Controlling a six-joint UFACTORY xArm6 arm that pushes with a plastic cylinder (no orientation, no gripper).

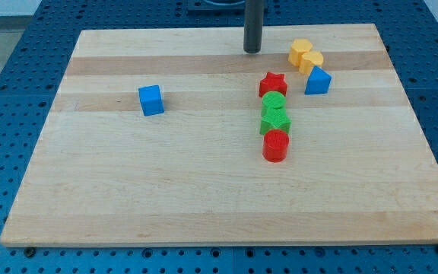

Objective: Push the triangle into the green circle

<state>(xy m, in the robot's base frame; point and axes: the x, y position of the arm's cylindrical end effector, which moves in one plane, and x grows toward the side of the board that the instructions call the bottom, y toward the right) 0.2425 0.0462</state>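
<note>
Triangle [318, 81] (blue) right of red star [273, 84].

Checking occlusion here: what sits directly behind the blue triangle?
Behind the blue triangle, toward the view's top, sits the yellow block, apparently touching it. Its lower edge is covered.

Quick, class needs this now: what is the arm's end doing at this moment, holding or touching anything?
My tip: a bare rod, holding nothing, touching no block; it stands near the view's top, up and left of the blue triangle and above the green circle.

Blue triangle [318, 81], green circle [274, 102], pale striped wooden board [128, 190].
</note>
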